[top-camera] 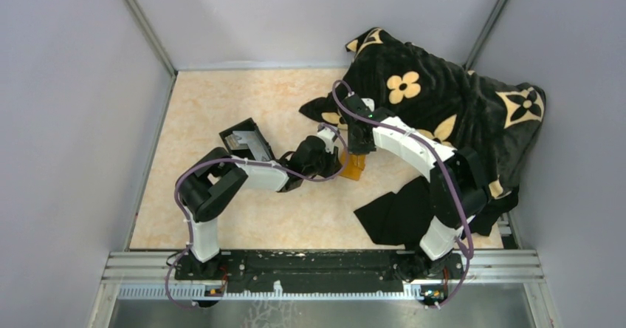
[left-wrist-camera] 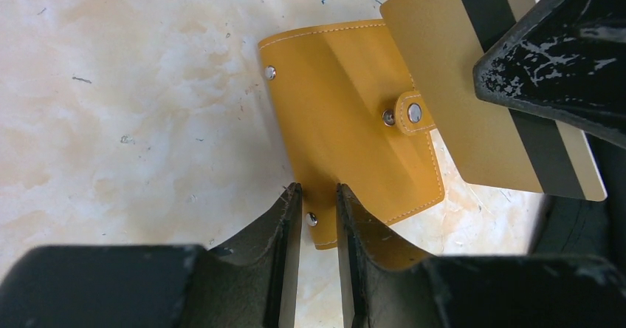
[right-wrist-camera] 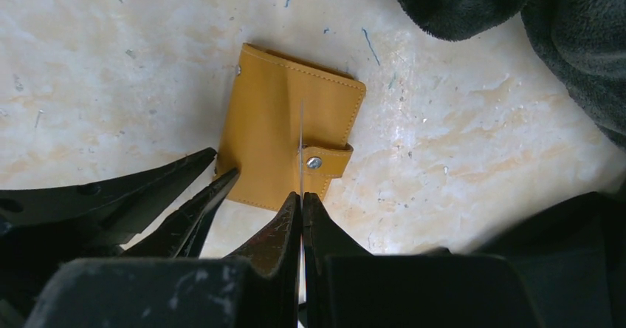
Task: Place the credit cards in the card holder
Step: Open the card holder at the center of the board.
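The orange-tan card holder [top-camera: 353, 168] lies on the table mid-scene and fills the left wrist view [left-wrist-camera: 347, 121], its snap strap on its right side. My left gripper [left-wrist-camera: 317, 193] has its jaws closed narrowly on the holder's near left corner, by a rivet. My right gripper [right-wrist-camera: 302, 196] is shut on a golden-tan credit card [left-wrist-camera: 458, 91] with a black stripe. It holds the card on edge just above the holder, by the strap [right-wrist-camera: 325, 162]. In the right wrist view the card shows only as a thin line [right-wrist-camera: 302, 139]. No other cards are in view.
A black open box [top-camera: 247, 142] stands behind the left arm. A black blanket with tan flowers [top-camera: 443, 99] covers the back right. A black cloth [top-camera: 395, 211] lies at the front right. The left gripper's fingers [right-wrist-camera: 193, 195] show beside the holder.
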Tool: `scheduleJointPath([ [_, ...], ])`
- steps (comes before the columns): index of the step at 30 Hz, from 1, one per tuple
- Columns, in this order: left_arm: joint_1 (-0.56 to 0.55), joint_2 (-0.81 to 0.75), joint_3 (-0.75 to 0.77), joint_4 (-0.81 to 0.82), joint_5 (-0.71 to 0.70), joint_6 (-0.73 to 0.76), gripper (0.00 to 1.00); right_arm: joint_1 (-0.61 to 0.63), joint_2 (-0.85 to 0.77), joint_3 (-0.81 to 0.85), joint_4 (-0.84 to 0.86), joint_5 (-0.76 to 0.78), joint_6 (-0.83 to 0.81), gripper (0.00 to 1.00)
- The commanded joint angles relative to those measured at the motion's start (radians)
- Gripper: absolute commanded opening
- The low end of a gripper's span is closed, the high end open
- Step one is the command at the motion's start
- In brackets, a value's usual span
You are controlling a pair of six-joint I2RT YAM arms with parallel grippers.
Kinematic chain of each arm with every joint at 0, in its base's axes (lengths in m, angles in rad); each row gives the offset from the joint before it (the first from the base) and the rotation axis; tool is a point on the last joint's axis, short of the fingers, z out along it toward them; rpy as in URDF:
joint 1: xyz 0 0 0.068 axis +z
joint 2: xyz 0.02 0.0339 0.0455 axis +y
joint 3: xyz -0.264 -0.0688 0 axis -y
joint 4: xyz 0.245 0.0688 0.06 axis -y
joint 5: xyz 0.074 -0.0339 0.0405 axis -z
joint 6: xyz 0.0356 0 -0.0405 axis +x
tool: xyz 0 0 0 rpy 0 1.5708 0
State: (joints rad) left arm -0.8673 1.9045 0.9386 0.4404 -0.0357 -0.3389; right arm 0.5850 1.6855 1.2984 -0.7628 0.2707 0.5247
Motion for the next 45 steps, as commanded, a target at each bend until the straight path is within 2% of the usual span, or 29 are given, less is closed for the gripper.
scheduleJointPath([
  [1, -0.008, 0.027, 0.022, -0.013, -0.007, 0.002, 0.30, 0.013, -0.041, 0.054, 0.034, -0.025, -0.001, 0.00],
  [12, -0.009, 0.026, -0.009, -0.013, -0.036, -0.032, 0.29, 0.015, 0.039, 0.024, 0.067, -0.055, 0.013, 0.00],
  [18, -0.009, 0.021, -0.023, -0.008, -0.047, -0.057, 0.29, 0.013, 0.057, 0.022, 0.054, -0.021, 0.018, 0.00],
  [33, -0.008, 0.025, -0.032, -0.003, -0.048, -0.092, 0.29, 0.009, -0.016, -0.002, -0.009, 0.099, 0.006, 0.00],
  [45, -0.008, 0.027, -0.035, -0.008, -0.048, -0.097, 0.29, -0.043, -0.116, -0.112, 0.034, 0.063, 0.018, 0.00],
])
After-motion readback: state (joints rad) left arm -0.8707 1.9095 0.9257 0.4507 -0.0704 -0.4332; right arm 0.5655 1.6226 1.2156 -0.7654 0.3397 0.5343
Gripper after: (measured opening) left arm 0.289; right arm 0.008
